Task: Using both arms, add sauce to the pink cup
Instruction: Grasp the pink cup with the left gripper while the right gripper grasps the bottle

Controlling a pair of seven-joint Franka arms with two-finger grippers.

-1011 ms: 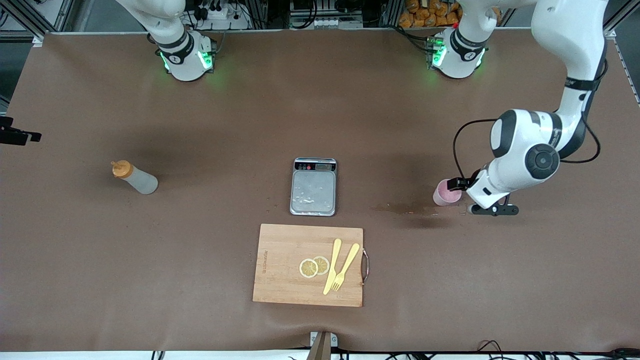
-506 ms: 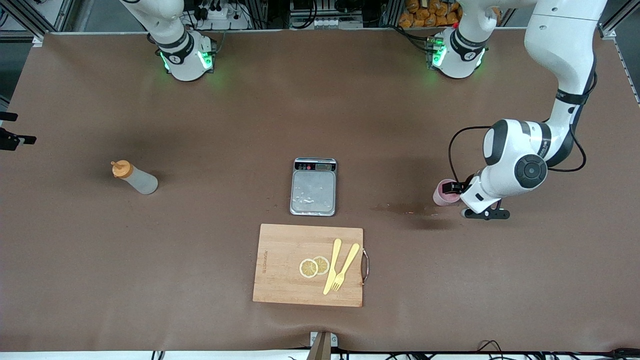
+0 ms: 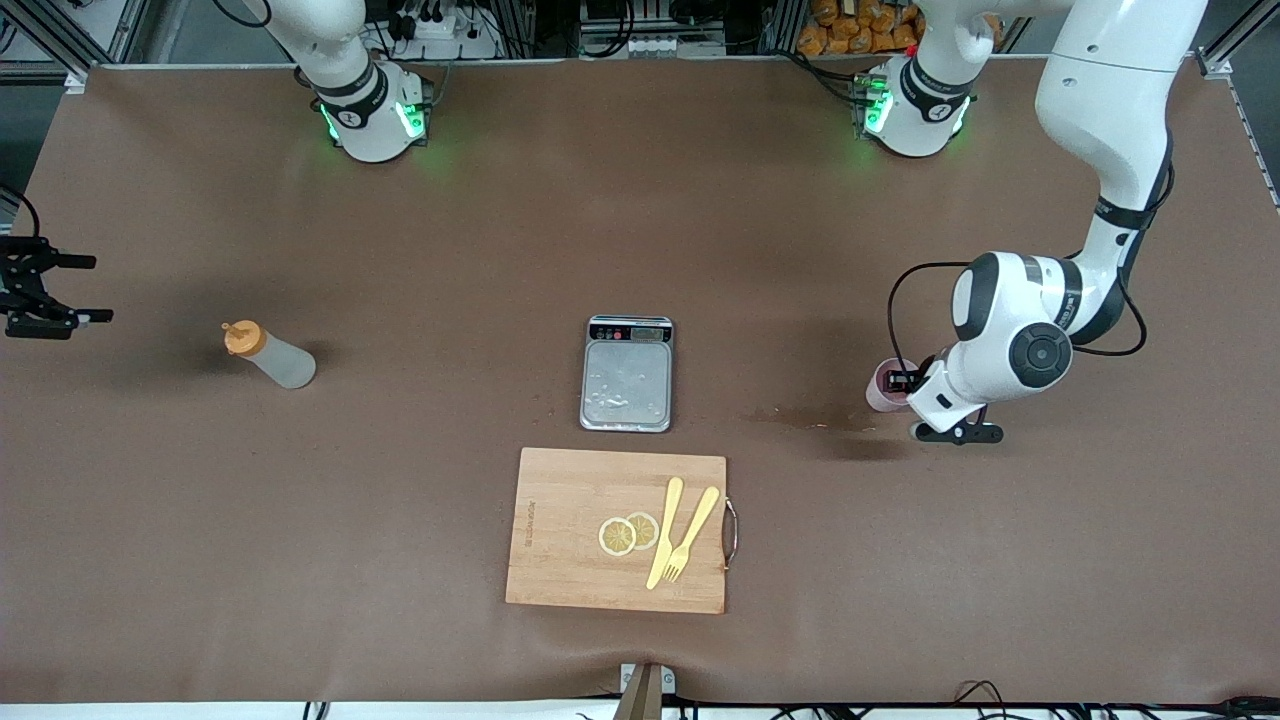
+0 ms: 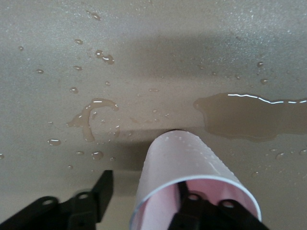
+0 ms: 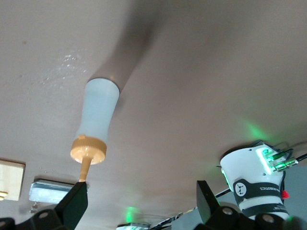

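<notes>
You get even overhead light; soft shadows fall beside the sauce point(image 3: 268, 357) and pink cup point(image 3: 886, 386), glare streaks the wet puddle point(image 4: 254, 117), green glow around both bases

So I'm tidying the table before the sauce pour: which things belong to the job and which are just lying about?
For the job:
- translucent squeeze bottle with orange cap
- small light-pink plastic cup, left end effector straddling its rim
- right end effector, open, toward the bottle

Lying about:
- steel-topped digital scale
- wooden cutting board
- two lemon slices
- yellow plastic knife
- yellow plastic fork
- brown spill stain
</notes>
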